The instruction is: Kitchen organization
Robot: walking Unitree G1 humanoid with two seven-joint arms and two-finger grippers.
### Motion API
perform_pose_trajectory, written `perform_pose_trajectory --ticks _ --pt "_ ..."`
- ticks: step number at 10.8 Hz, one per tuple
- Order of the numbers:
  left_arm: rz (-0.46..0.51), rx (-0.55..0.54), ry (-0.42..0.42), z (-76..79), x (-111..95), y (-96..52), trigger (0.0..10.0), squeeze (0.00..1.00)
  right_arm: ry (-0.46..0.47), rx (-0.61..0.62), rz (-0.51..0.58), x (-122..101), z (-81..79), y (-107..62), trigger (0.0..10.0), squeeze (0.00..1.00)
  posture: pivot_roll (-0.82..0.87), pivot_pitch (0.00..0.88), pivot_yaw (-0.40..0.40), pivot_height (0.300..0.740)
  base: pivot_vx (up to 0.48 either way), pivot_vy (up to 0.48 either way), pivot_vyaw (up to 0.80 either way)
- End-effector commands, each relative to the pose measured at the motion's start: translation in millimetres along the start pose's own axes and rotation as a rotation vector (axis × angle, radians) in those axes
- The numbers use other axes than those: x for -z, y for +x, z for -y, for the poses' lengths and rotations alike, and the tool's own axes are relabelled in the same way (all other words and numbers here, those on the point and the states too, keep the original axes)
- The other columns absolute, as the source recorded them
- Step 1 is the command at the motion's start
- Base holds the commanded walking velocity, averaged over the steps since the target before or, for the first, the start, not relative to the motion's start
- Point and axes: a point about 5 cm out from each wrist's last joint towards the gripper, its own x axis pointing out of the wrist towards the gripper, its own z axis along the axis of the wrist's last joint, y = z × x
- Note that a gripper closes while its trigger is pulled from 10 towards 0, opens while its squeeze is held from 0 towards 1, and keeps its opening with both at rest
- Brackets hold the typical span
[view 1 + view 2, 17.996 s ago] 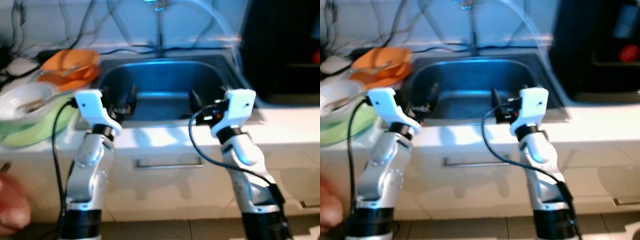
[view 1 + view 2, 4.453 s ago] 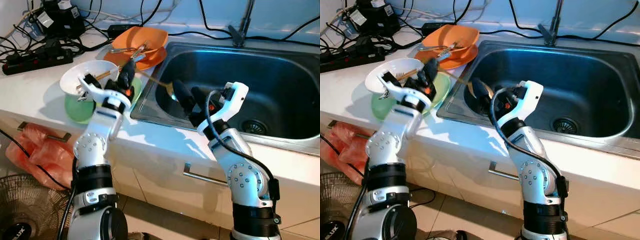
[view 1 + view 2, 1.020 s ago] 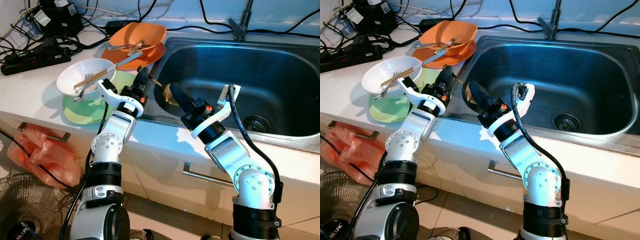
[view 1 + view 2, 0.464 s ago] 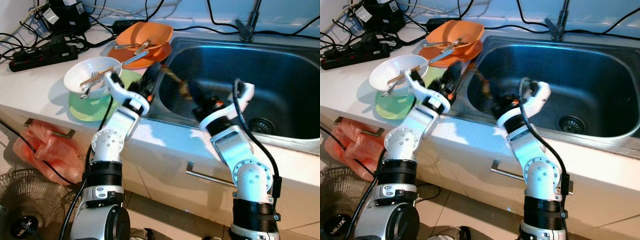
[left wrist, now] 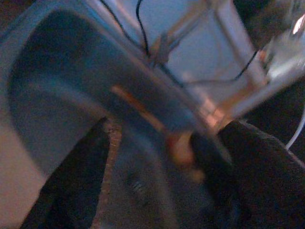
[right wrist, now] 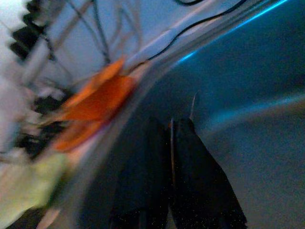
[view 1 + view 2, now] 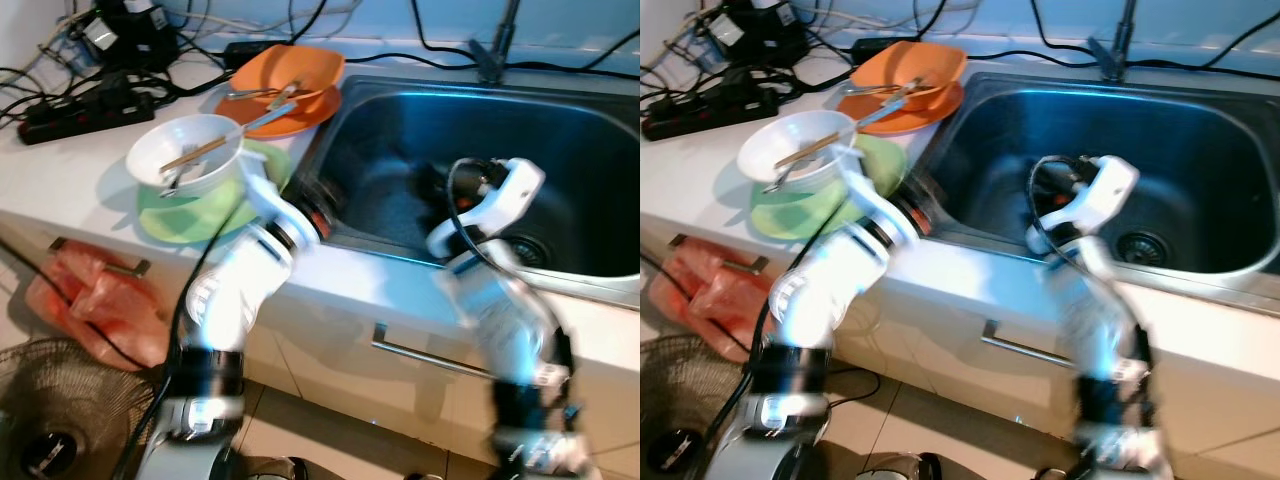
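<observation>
The steel sink (image 7: 585, 140) takes up the right of the counter. My right gripper (image 7: 432, 180) is down inside it, blurred by motion. In the right wrist view its fingers (image 6: 200, 181) press together on a thin wooden utensil (image 6: 192, 104) that sticks out past their tips. My left gripper (image 7: 318, 208) is at the sink's left rim, open. The left wrist view shows its fingers (image 5: 71, 181) wide apart, and beyond them the brown utensil (image 5: 138, 112) over the basin. A white bowl (image 7: 185, 155) holding chopsticks and a fork sits on a green plate (image 7: 200, 218).
An orange bowl (image 7: 290, 68) with cutlery stands on an orange plate behind the white bowl. The faucet (image 7: 497, 50) and cables run along the back wall. A power strip (image 7: 80, 105) lies at the far left. A red bag (image 7: 90, 300) hangs from a cabinet handle and a fan (image 7: 60, 420) is on the floor.
Both arms have swung fast and are blurred. My right gripper has gone right and deeper into the sink with the utensil. My left gripper has dropped to the sink's left rim.
</observation>
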Motion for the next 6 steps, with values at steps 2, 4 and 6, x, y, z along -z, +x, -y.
perform_pose_trajectory --ticks 2,4,6 --pt "-0.072 -0.008 0.292 -1.6 1.6 -10.7 10.0 0.48 -0.142 0.002 -0.012 -4.6 10.7 9.7 10.0 0.00 0.09 0.109 0.150 0.740 0.000 0.000 0.00" --pt "-0.109 -0.036 0.430 -8.8 2.6 -22.7 10.0 0.00 -0.281 -0.027 -0.038 -9.6 21.1 19.1 10.0 0.00 0.10 0.114 0.150 0.740 0.000 0.000 0.00" --pt "-0.127 -0.049 0.508 -13.1 1.0 -29.4 10.0 0.00 -0.375 -0.046 -0.066 -8.0 26.3 27.7 10.0 0.00 0.10 0.114 0.153 0.740 0.000 0.000 0.00"
